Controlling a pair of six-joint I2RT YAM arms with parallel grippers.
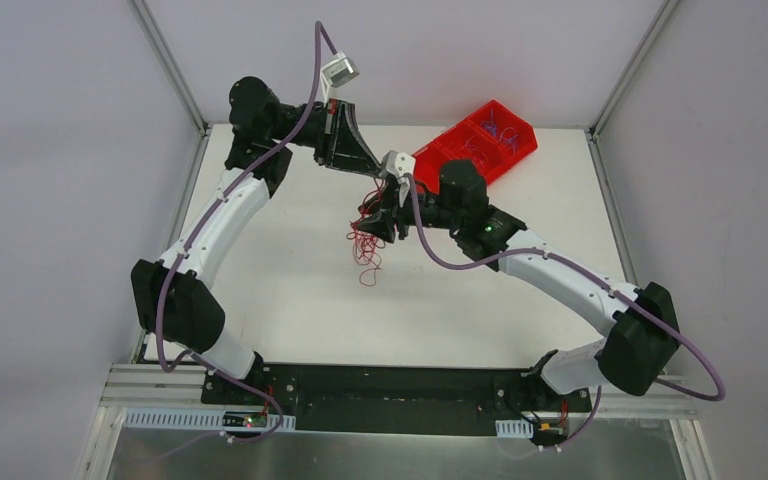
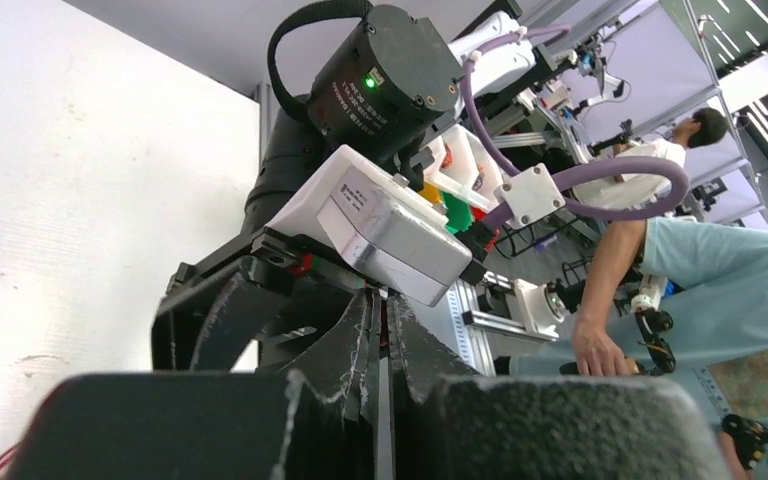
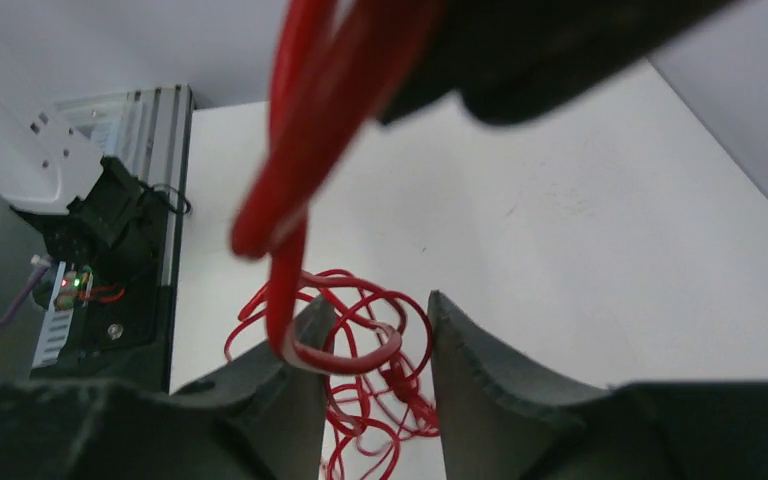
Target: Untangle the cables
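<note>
Left hand (image 1: 373, 172) is up above the desk (image 1: 290, 290), its fingers (image 2: 345, 360) pressed tight together, and it's pinching the top of the cables (image 1: 364, 248). Over on the right wrist view, the red strands come straight out from under its dark tip and run down the frame in a close bunch, a couple of thick-looking strands close to the camera.

Below that bunch the cables (image 3: 360, 400) open out into a messy knot of curls and loops, all red from what I can make out. They hang over the middle of the desk, a little to the far side. The lowest loops get down to the white surface, though I can't tell whether they rest on it.

Right hand (image 1: 378, 220) sits lower than the left but still well above the desk, just beside the hanging tangle. Its two fingers (image 3: 480, 380) stand apart, and one red loop lies across the gap between them, brushing the finger nearer the arm bases. Nothing is clamped there.

Further out, a red bin (image 1: 430, 158) sits at the far right corner of the desk, with thin bluish curls (image 1: 500, 126) in its compartments.
</note>
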